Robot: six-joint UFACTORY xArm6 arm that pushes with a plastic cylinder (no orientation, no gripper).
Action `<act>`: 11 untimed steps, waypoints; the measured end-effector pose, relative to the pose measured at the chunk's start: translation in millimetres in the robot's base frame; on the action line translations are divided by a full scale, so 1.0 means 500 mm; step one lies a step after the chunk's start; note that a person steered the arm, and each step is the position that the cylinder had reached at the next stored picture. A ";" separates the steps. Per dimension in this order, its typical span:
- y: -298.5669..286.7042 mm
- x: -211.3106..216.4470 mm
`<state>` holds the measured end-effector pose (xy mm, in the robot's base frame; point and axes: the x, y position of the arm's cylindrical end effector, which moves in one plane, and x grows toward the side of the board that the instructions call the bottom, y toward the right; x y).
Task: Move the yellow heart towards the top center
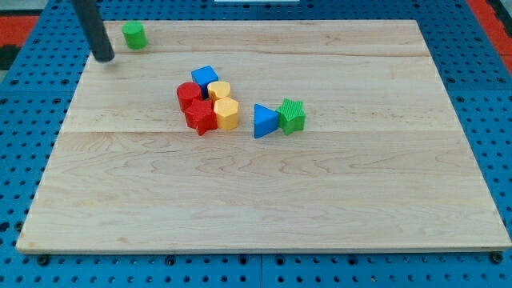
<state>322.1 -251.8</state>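
The yellow heart (227,114) lies left of the board's middle, in a tight cluster. It touches a red star (201,117) on its left and a larger yellow block (220,90) below it. A red round block (189,94) and a blue cube (205,77) complete the cluster. My tip (103,58) is at the view's top left, far up and left of the cluster, touching no block.
A green block (134,34) sits at the top left corner, just right of my rod. A blue triangle (265,121) and a green star-shaped block (291,115) lie right of the cluster. The wooden board (320,200) rests on a blue pegboard.
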 end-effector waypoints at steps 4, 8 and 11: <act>0.381 0.157; 0.587 0.042; 0.609 -0.068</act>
<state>288.0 52.8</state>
